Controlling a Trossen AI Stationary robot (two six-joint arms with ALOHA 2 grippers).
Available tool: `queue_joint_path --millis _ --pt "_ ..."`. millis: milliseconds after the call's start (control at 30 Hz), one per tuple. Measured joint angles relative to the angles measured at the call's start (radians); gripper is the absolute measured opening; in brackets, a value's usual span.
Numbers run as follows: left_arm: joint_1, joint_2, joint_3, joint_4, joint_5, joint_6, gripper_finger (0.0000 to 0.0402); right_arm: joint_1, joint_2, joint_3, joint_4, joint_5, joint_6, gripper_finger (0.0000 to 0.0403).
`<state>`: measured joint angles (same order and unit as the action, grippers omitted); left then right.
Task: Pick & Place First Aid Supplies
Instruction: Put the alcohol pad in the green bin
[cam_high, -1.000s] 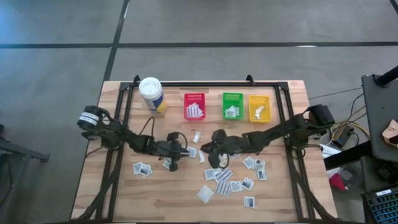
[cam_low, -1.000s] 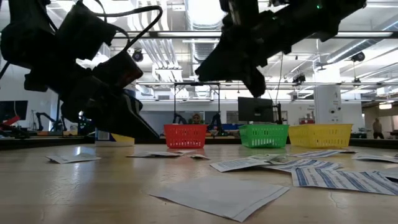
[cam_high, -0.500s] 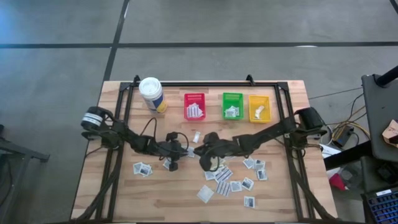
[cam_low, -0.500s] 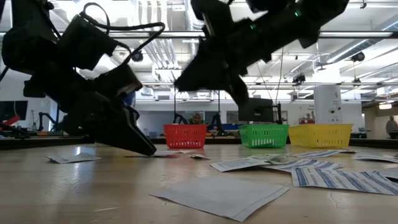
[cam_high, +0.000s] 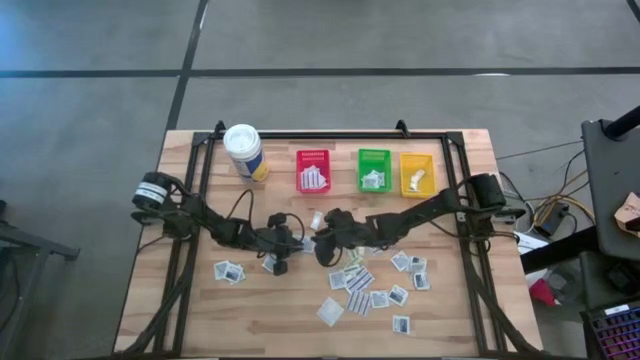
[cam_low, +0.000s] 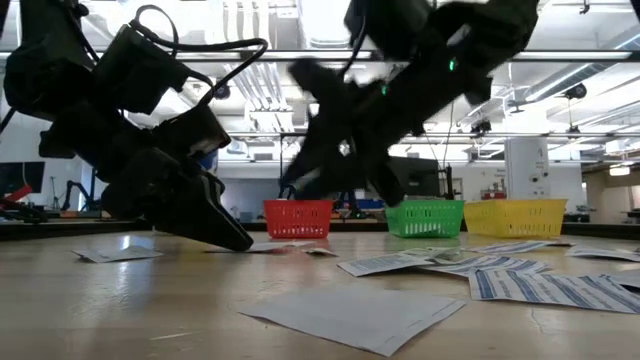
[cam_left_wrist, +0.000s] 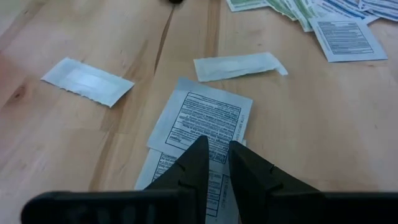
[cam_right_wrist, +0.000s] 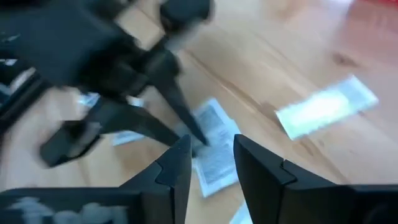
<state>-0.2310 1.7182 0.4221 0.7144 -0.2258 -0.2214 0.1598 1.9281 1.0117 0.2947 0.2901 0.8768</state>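
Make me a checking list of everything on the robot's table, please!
Surface: wooden table, black frame.
Job's things: white packets scattered at the front; more in the red bin, green bin and yellow bin.
Clutter: white canister at the back left.
Claws: left claw nearly shut, tips on a printed packet; right claw open, empty, close by.
Cables: looped on the left arm; more right of the table.
Surroundings: grey floor, lab room behind.
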Motion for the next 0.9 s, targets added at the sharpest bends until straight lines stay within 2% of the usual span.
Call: queue_joint_path --millis 333,567,700,900 --pt "0.0 0.044 0.004 0.04 0.002 -0.049 0.0064 -0.013 0.082 0.003 -0.003 -0.037 0.102 0.013" --pt "0.0 0.065 0.006 0.054 0.002 -0.077 0.0064 -0.022 0.086 0.005 -0.01 -0.039 0.132 0.0127" --pt "0.0 0.075 0.005 0.098 0.002 -0.116 0.0064 -0.03 0.085 0.005 -0.017 -0.108 0.182 0.0125" --pt "0.0 0.1 0.018 0.11 -0.006 -0.171 0.0064 -0.034 0.082 0.006 -0.068 -0.157 0.242 0.0122"
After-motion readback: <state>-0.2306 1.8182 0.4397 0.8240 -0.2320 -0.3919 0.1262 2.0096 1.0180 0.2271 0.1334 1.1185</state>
